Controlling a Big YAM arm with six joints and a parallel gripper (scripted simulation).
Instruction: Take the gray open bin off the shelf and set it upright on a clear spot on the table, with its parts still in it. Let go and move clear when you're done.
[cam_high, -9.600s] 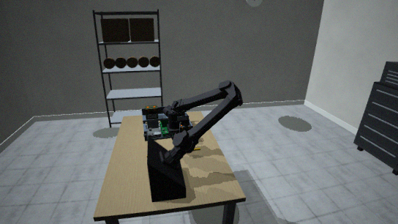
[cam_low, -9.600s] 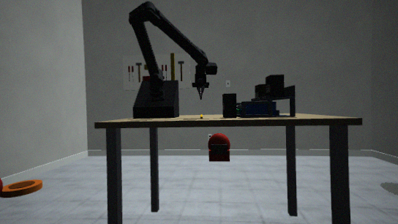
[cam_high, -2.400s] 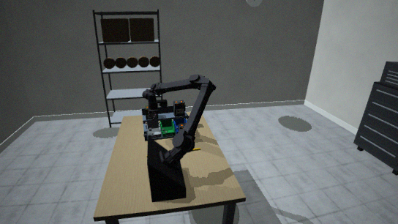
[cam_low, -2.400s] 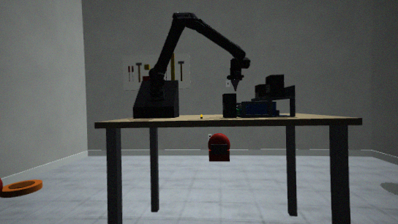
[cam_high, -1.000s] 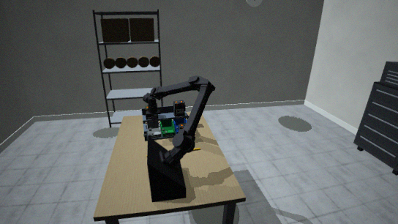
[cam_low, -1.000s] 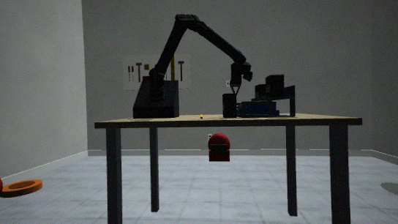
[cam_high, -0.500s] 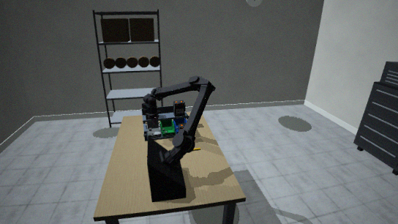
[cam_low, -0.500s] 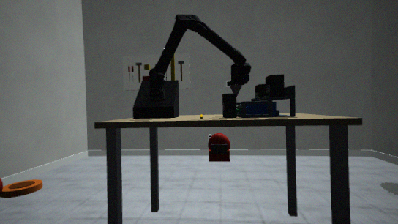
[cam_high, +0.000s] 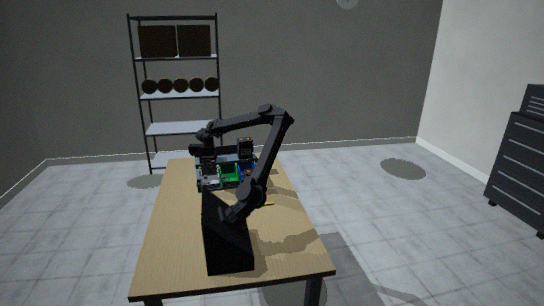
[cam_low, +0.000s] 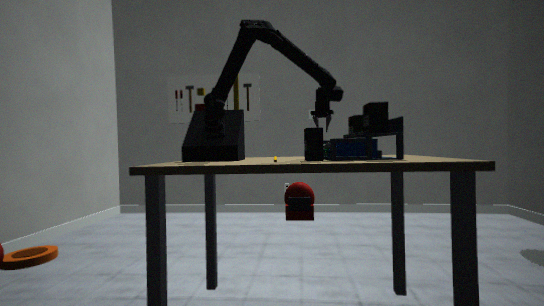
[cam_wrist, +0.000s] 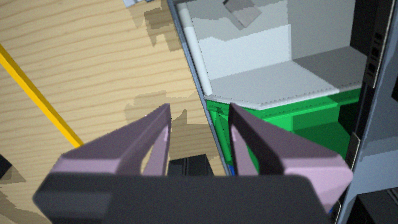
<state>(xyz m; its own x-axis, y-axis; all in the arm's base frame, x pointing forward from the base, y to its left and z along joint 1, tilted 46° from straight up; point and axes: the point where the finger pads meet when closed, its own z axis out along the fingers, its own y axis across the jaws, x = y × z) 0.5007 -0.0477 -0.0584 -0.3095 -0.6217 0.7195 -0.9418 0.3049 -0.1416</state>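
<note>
The gray open bin (cam_high: 209, 180) (cam_wrist: 245, 55) sits on the lower level of the small shelf (cam_low: 399, 145) (cam_wrist: 385, 107), off the table top (cam_high: 172, 225) (cam_low: 300, 167) (cam_wrist: 100, 75). Inside it, the wrist view shows a gray part (cam_wrist: 243, 12); whether it holds others cannot be told. Right beside it is the green bin (cam_high: 229, 172) (cam_wrist: 320, 120), followed by the blue bin (cam_high: 242, 172) (cam_low: 350, 148). A dark box (cam_high: 245, 148) (cam_low: 375, 115) stands on the upper level. The gripper (cam_high: 207, 161) (cam_low: 322, 128) (cam_wrist: 199, 111) points downward near the bins, its jaws partly apart with nothing between them.
</note>
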